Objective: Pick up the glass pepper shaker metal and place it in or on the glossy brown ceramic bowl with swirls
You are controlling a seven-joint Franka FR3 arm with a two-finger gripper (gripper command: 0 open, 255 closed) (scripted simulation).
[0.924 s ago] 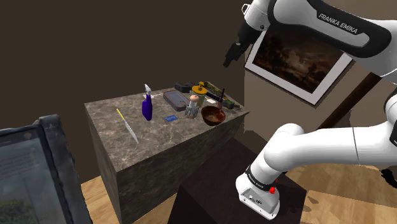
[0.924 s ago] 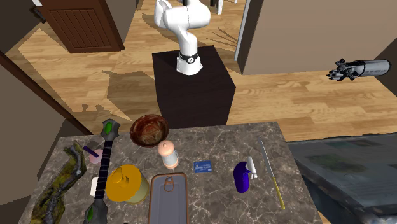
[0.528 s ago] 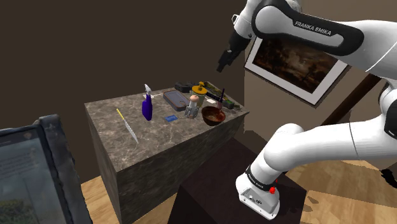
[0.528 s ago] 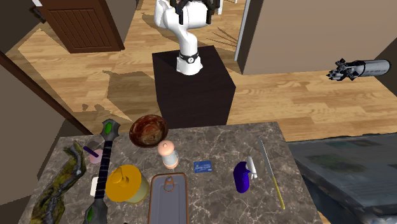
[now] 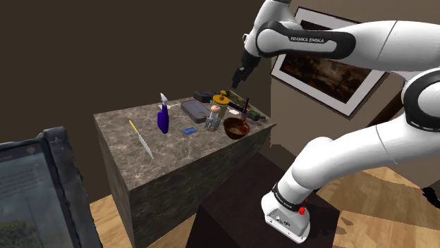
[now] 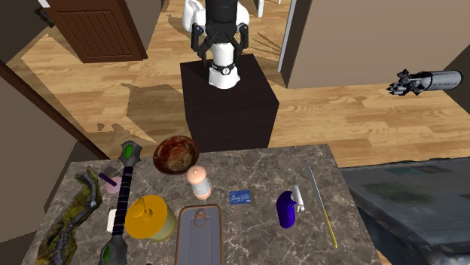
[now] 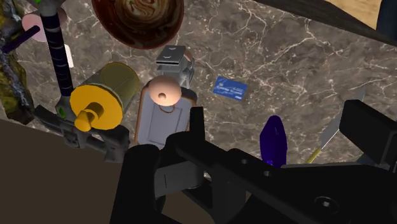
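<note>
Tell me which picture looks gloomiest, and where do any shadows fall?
Shoulder view: the dimmest, with a dark brown wall behind the counter, though the white arm stands out bright. Second exterior view: brighter, with a soft shadow on the wood floor beside the stand. Wrist view: evenly lit, and the brown bowl shows pale swirls without harsh glare.

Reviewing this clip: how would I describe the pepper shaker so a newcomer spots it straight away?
Start at the dark marble counter and find the brown swirled bowl near its edge. The shaker stands upright just beside it, between the bowl and a flat grey case. It alone has a clear body under a rounded peach cap.
</note>
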